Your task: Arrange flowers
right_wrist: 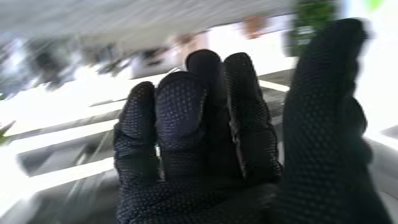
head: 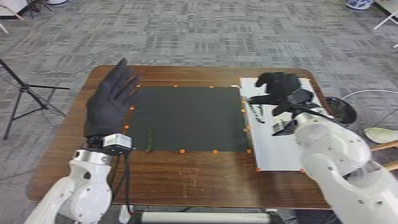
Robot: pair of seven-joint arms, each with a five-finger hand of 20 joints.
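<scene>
Right robot hand (head: 282,86), straight-fingered, is over the white board (head: 277,157) (near its far edge).

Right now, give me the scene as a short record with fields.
surface: brown wooden table
middle: dark mat, with a slim green piece on its near left part
right side: white board
left robot hand: fingers straight, by the mat's left edge
right robot hand: open, over the white board
</scene>
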